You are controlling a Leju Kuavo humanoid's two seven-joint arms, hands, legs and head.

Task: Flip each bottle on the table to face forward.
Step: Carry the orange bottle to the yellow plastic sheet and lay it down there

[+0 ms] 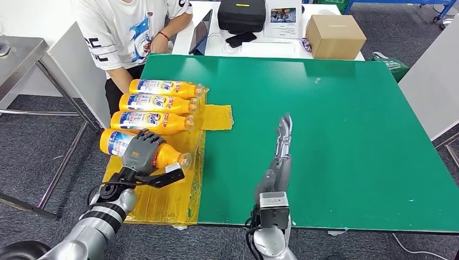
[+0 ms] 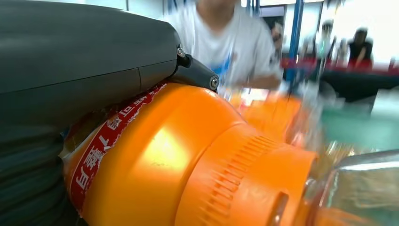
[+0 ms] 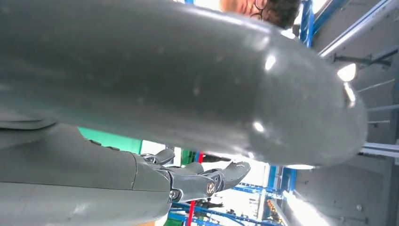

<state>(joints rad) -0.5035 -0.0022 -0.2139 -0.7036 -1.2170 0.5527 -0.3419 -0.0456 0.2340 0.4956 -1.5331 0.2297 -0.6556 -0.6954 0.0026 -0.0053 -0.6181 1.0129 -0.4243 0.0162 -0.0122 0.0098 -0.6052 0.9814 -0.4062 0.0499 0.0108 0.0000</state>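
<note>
Several orange detergent bottles lie on their sides in a row on a yellow sheet [image 1: 168, 203] at the left of the green table [image 1: 335, 135]. The three farther ones [image 1: 154, 104] show blue labels. My left hand [image 1: 142, 153] is wrapped over the nearest bottle [image 1: 169, 156] and grips its body; the left wrist view shows that bottle [image 2: 188, 160] close up, with a red label strip and ribbed orange cap. My right hand [image 1: 281, 142] is raised open above the green table, fingers stretched forward, holding nothing; the right wrist view shows its fingers [image 3: 207, 181] extended.
A person in a white shirt [image 1: 122, 27] sits at the table's far left corner, close to the bottles. Behind the green table stand a cardboard box [image 1: 334, 36], a black case [image 1: 241, 14] and a laptop [image 1: 200, 32]. A metal table [image 1: 19, 57] is at left.
</note>
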